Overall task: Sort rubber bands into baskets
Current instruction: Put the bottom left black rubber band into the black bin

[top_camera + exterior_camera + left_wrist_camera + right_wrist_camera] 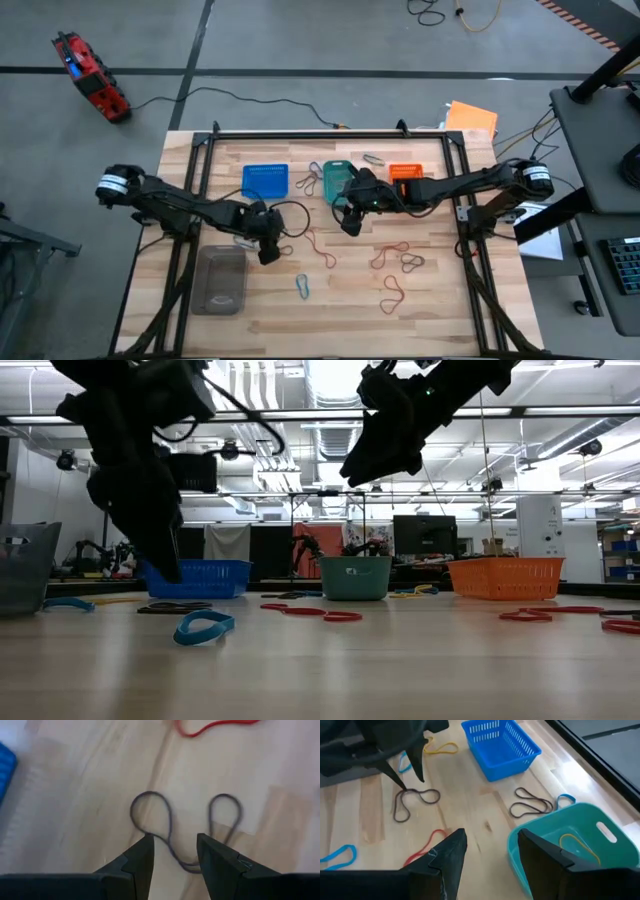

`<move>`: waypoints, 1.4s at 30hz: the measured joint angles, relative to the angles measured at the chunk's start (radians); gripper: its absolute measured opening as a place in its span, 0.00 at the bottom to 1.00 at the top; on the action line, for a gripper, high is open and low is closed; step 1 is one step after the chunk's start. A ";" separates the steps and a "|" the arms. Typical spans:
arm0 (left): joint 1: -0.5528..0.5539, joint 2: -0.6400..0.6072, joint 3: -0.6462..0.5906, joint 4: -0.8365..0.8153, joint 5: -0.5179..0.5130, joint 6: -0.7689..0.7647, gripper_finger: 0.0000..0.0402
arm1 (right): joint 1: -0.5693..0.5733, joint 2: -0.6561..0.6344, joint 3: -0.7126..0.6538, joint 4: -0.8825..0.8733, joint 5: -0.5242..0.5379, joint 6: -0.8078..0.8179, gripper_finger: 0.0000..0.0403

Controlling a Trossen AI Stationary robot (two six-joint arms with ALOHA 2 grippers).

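Left of centre in the high view, the left tool hangs open just over a dark twisted rubber band. In the left wrist view that band lies as two loops side by side with its joining strand running between the two spread fingers, so the pick likely turns on a straight descent; the left arm is clearly the nearer one. At lower left sits a clear grey container; I cannot tell what it holds. Along the upper part of the surface stand the blue basket, which looks empty, the teal basket, holding a yellow band, and the orange basket, contents unseen. The right tool, open and empty, hovers beside the teal basket.
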 joint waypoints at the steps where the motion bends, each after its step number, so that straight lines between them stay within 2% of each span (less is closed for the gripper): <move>1: 0.000 0.011 0.001 0.000 -0.001 -0.015 0.33 | 0.000 0.000 0.000 -0.001 0.001 -0.005 0.43; 19: -0.003 0.186 0.082 -0.031 -0.034 -0.118 0.33 | -0.002 0.004 0.000 0.008 0.001 -0.026 0.42; 42: -0.001 0.183 0.102 -0.118 -0.063 -0.182 0.33 | -0.004 0.005 0.000 0.012 0.001 -0.025 0.42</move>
